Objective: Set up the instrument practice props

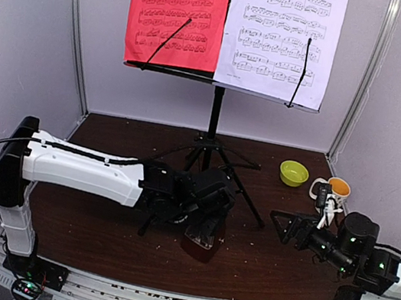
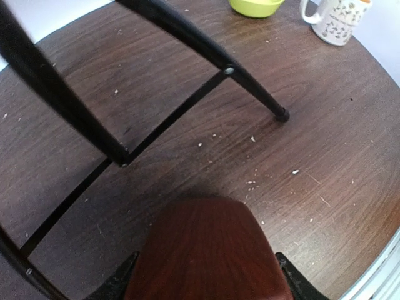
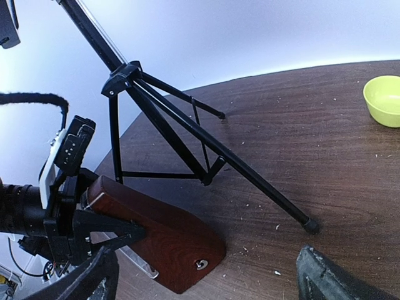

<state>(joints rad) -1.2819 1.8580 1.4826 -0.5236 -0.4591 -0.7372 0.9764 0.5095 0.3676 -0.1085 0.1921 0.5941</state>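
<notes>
The black tripod music stand (image 1: pixel 214 113) stands at the back centre with a red sheet (image 1: pixel 176 12) and a white sheet (image 1: pixel 283 36) on its desk. The red-brown metronome (image 1: pixel 201 241) is held in front of the stand, tilted. My left gripper (image 1: pixel 203 224) is shut on the metronome (image 2: pixel 206 253), a finger on each side; it also shows in the right wrist view (image 3: pixel 164 240). My right gripper (image 1: pixel 284 225) is open and empty, to the right of the metronome, apart from it. Stand legs (image 3: pixel 206 147) run beside the metronome.
A small green bowl (image 1: pixel 293 173) and a spotted white mug (image 1: pixel 333 190) sit at the back right. The stand's right leg tip (image 2: pixel 282 115) lies between the metronome and the bowl. The table's front edge (image 1: pixel 161 283) is in front of the metronome.
</notes>
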